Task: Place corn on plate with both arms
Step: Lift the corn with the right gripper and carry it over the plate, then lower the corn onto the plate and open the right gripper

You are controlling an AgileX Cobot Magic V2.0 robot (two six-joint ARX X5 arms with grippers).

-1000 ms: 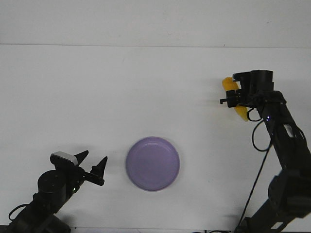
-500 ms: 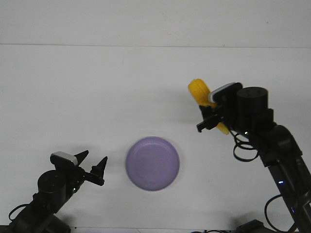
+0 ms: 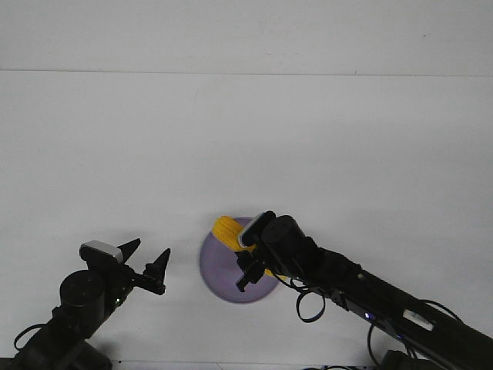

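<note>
The lavender plate [image 3: 219, 270] lies on the white table at the front centre. My right gripper [image 3: 248, 266] is over the plate and is shut on the yellow-orange corn [image 3: 227, 230], whose blunt end sticks out over the plate's far rim. The middle of the cob is hidden behind the gripper; its other end shows on the gripper's right side. I cannot tell whether the corn touches the plate. My left gripper [image 3: 146, 260] is open and empty, left of the plate and apart from it.
The right arm [image 3: 370, 297] stretches from the front right corner across to the plate and hides the plate's right part. The white table [image 3: 246, 154] meets a wall at the back.
My right gripper has carried the corn from the far right of the table leftward and toward the front, to over the plate. The left arm has not moved.
</note>
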